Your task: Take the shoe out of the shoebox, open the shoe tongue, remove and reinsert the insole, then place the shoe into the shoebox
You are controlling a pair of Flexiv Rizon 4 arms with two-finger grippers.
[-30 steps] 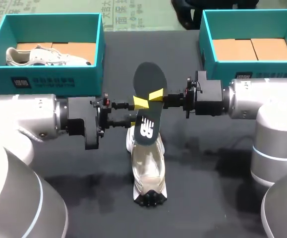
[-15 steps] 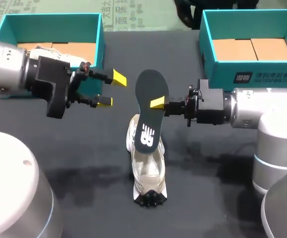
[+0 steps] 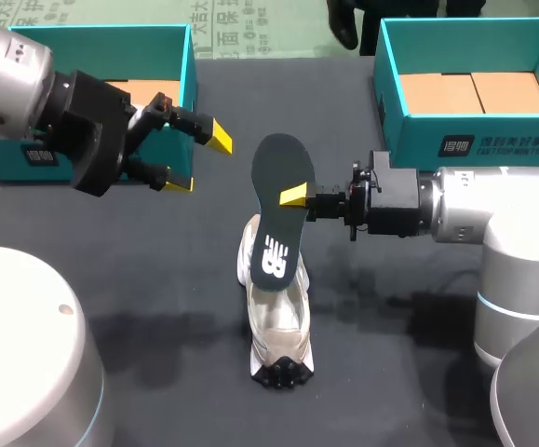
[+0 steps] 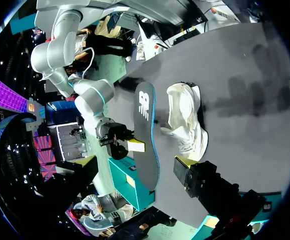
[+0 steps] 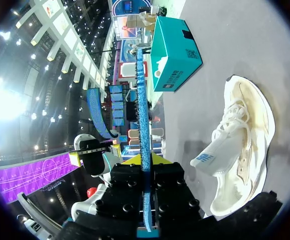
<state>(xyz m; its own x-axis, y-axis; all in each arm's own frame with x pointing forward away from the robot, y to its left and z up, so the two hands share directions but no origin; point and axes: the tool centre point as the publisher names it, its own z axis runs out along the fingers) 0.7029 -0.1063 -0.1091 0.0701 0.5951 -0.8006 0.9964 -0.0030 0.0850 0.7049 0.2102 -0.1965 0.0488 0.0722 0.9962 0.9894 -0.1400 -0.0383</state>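
A dark grey desk [image 3: 139, 279] carries two teal boxes at its far edge, the left shoebox [image 3: 187, 88] and the right shoebox [image 3: 409, 140]. One white, worn shoe [image 3: 276, 326] lies at mid-desk, well apart from both boxes, with bare surface on every side. One dark insole [image 3: 278, 223] with a white logo is held tilted above the shoe, pinched by its edge in the right end effector [image 3: 292, 196]. The left end effector [image 3: 199, 160] hangs near the left shoebox, fingers spread and holding nothing.
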